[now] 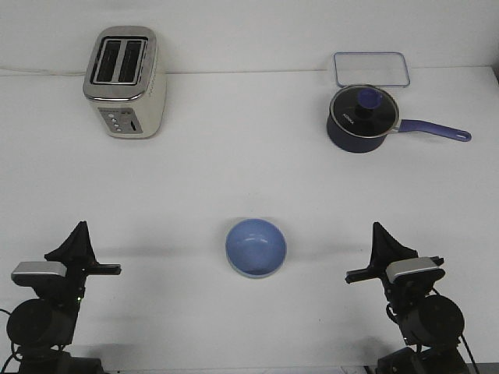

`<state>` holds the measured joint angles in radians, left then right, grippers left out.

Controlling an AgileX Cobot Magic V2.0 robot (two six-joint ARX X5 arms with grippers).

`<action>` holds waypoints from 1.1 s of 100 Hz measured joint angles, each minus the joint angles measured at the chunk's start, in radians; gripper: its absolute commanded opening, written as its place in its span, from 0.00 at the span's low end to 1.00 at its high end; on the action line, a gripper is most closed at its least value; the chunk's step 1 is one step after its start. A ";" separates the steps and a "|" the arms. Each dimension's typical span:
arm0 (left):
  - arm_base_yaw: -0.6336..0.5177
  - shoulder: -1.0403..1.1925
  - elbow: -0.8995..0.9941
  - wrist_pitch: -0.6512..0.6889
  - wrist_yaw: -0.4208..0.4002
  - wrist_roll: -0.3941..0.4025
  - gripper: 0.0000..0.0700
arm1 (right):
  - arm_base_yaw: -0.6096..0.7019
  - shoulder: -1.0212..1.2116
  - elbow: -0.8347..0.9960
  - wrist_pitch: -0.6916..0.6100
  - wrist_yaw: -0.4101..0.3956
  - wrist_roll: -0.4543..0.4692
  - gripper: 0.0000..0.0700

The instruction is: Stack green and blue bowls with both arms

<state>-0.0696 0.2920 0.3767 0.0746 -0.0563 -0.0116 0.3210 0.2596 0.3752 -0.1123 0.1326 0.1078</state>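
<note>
The light blue bowl [256, 247] sits upright on the white table, at the middle near the front. A thin pale edge shows under its near side; I cannot tell whether that is the green bowl. No green bowl shows anywhere else. My left gripper [80, 227] is at the front left, pointing level, fingers together and empty, well left of the bowl. My right gripper [377, 229] is at the front right, pointing level, fingers together and empty, well right of the bowl.
A cream and silver toaster [125, 82] stands at the back left. A dark navy saucepan [361, 119] with a glass lid and long handle stands at the back right. A clear rectangular lid [371, 68] lies behind it.
</note>
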 measured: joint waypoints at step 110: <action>0.069 -0.285 -0.343 0.057 0.092 -0.005 0.02 | 0.000 0.000 0.000 -0.002 0.000 0.000 0.00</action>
<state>-0.0006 0.0074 0.0334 0.1314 0.0360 -0.0170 0.3210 0.2596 0.3752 -0.1143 0.1326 0.1078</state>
